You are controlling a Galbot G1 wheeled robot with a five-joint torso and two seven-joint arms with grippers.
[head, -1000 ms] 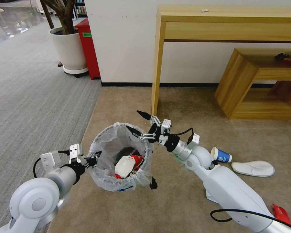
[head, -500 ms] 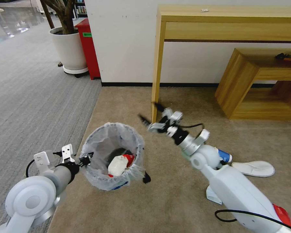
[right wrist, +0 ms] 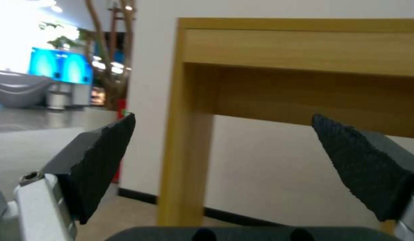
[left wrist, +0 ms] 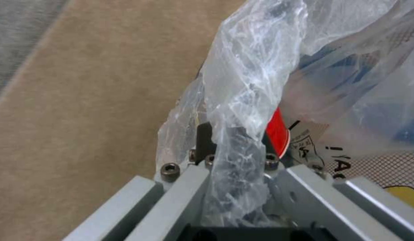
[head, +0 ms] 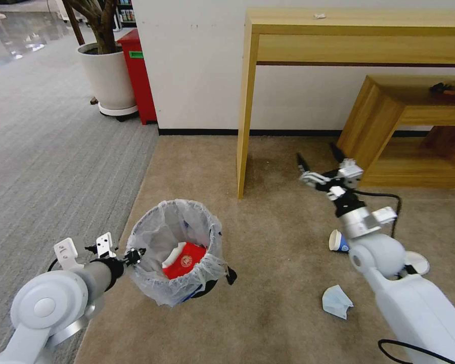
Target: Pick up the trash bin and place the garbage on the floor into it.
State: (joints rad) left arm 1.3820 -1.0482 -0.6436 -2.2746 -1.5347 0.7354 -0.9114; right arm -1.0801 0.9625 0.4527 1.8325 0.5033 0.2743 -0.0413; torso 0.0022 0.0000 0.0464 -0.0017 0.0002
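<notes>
Small round dark trash bin (head: 174, 253), lined with crinkly translucent white bag: held at its rim by left pincer (head: 133, 255), clenched on bag and rim, seemingly to keep the mouth facing up for drops. Inside: red wrapper (head: 183, 261). Right pincer (head: 319, 163): spread wide, empty, raised above beige-tan carpet floor (head: 278, 283), near blue paper cup (head: 338, 241).

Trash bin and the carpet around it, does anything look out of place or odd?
Yes. Litter lies loose on the beige carpet: a blue paper cup tipped on its side and a crumpled light-blue face mask. The trash bin looks tilted, gripped at its bagged rim by the left claw.
</notes>
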